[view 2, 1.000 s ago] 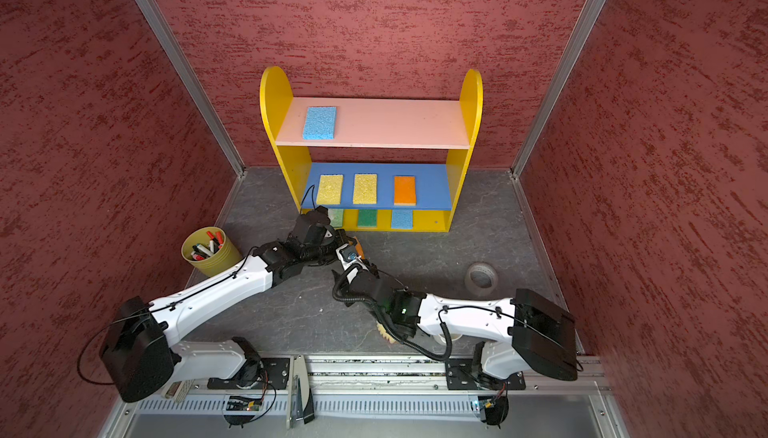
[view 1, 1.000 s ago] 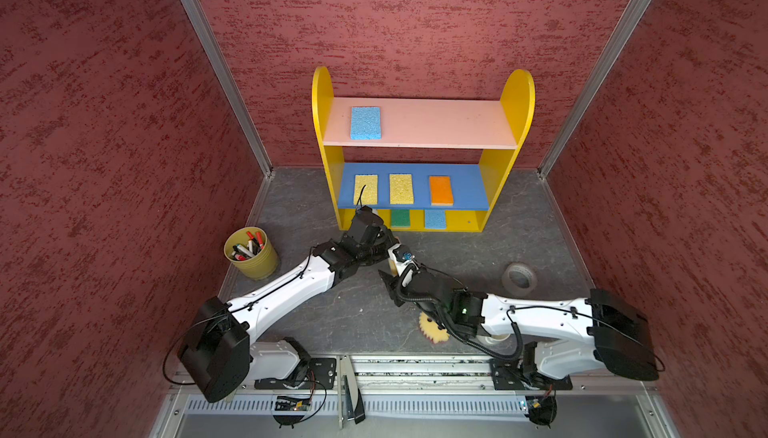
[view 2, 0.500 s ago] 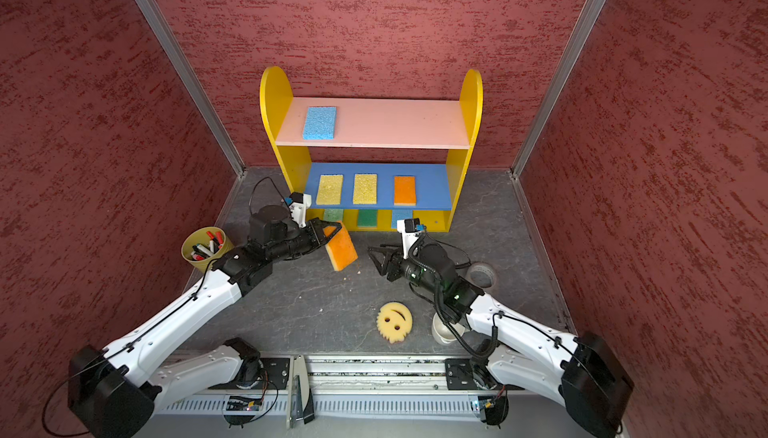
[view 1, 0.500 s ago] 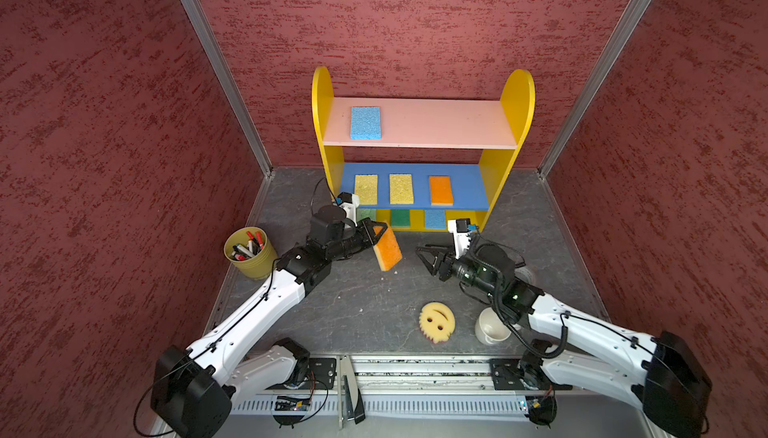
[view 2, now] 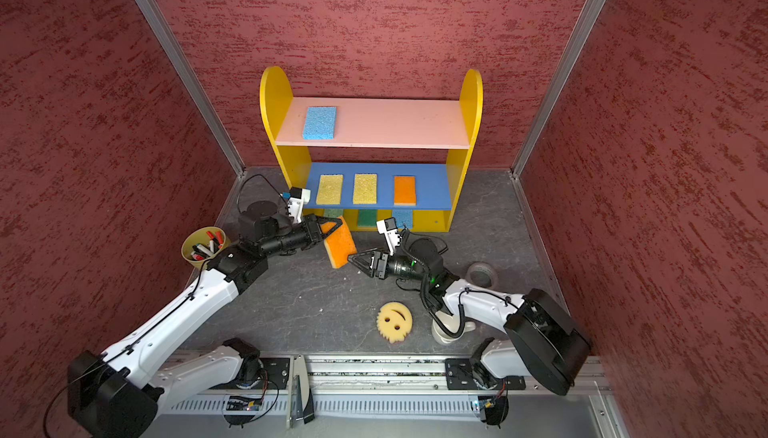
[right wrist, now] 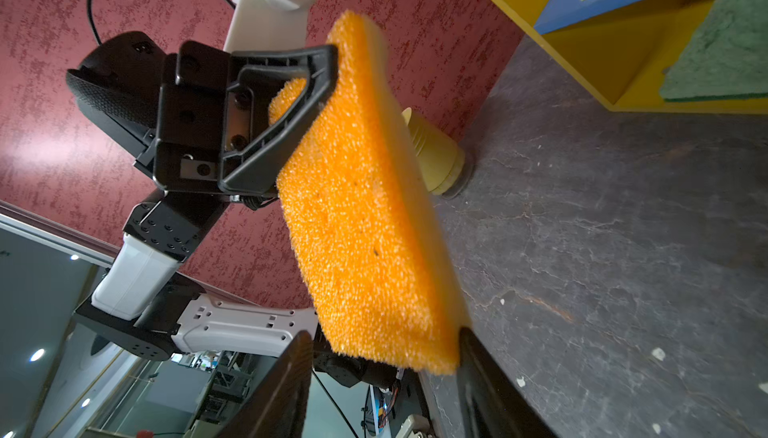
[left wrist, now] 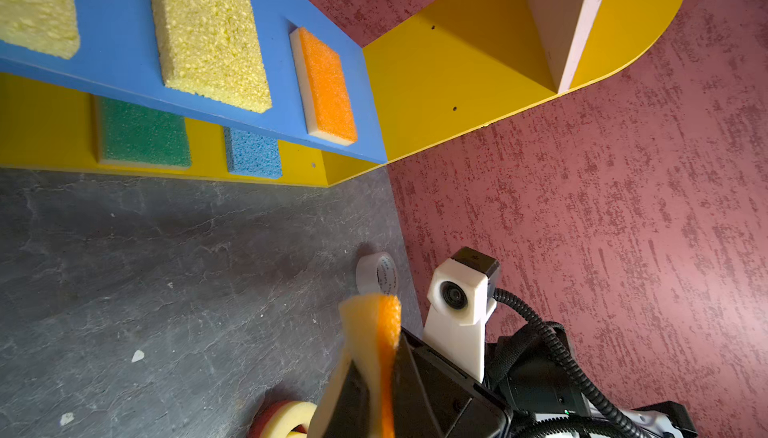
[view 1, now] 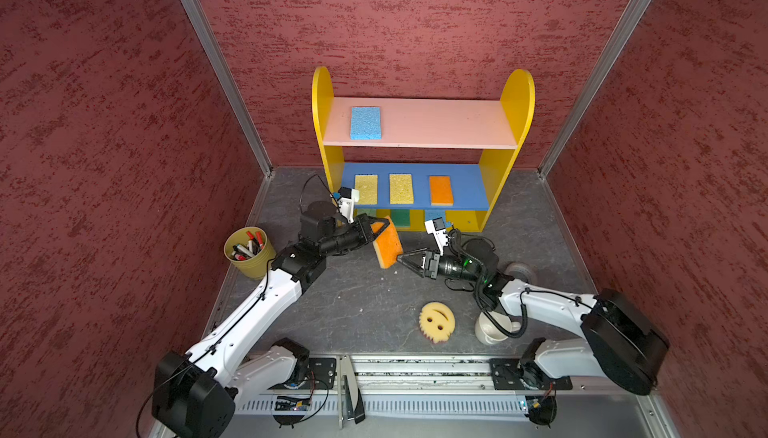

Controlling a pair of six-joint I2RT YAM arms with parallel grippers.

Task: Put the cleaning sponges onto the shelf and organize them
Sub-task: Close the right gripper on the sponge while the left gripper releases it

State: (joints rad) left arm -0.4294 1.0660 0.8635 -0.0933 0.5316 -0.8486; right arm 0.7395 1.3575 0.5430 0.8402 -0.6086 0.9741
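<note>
While the left gripper (view 1: 380,227) is clenched on one orange-faced sponge (view 1: 388,249), holding it on edge in the air over the middle of the worktop (view 1: 332,311), seven sponges already lie on the shelf (view 1: 515,99) at the far edge, so I judge the task well past halfway. Counting each level from the left:

- The pink top board (view 1: 436,124) carries one blue sponge (view 1: 365,123) at its left end, and the rest of it is bare.
- The blue middle board (view 1: 467,190) carries two yellow sponges (view 1: 366,189) and one orange-topped sponge (view 1: 440,190).
- The yellow base (view 1: 461,220) shows three: a pale green sponge (view 2: 332,212) mostly hidden under the board, a dark green sponge (view 1: 400,218) and a second blue sponge (view 1: 433,215).

Right of the held sponge, the right gripper (view 1: 405,258) has its jaws parted at that sponge's lower corner, not pinching it as far as I can see. Nearer the front edge, right of middle, a single smiley sponge (view 1: 436,322) lies loose on the worktop, near a white mug (view 1: 492,329). That makes nine sponges: seven shelved, one carried, one left to fetch. Two placements remain, I reckon, likely on the open pink board.
</note>
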